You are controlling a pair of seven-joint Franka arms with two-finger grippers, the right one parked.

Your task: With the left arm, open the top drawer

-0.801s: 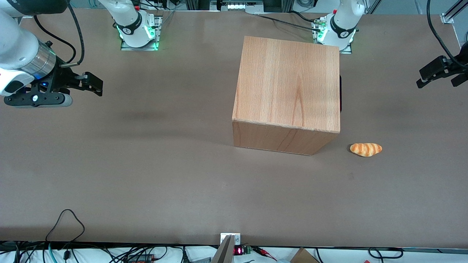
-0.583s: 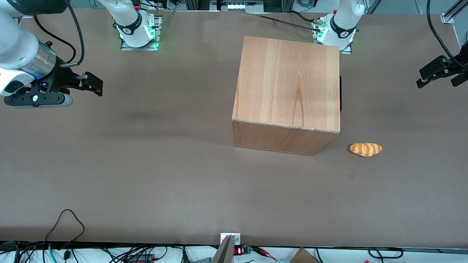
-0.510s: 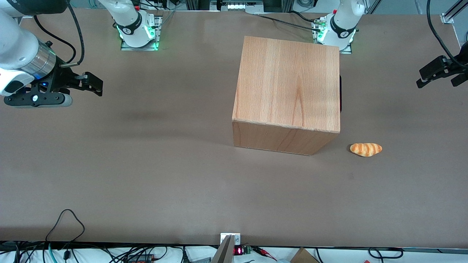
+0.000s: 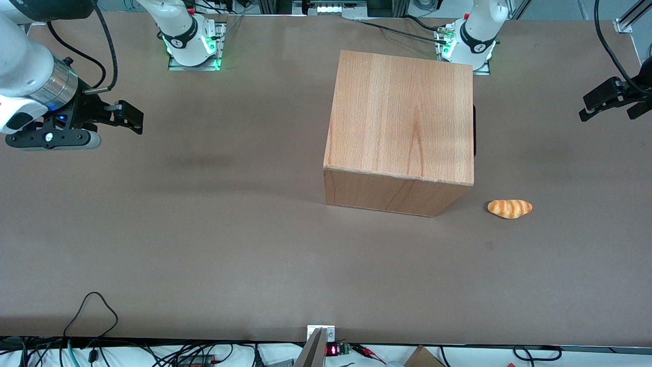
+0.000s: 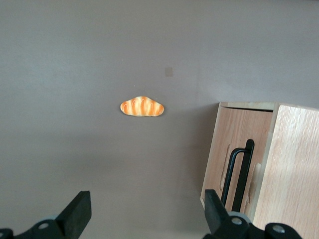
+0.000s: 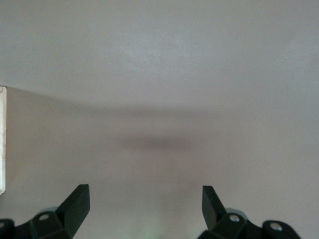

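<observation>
Top drawer point(image 5: 234, 164) shut in the cabinet point(image 4: 402, 122), mid-table near the robot-base edge. Gripper point(image 4: 608, 99) at working-arm end, well apart, fingers point(image 5: 75, 211) spread wide, empty. Approach, grasp, pull remain.

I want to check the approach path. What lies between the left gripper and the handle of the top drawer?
Only bare table shows there in the front view. The gripper, fingers open, hangs toward the working arm's end; the top drawer is shut. The bread lies nearer the camera.

Croissant point(image 4: 510, 208) near wooden cabinet point(image 4: 402, 122)
</observation>
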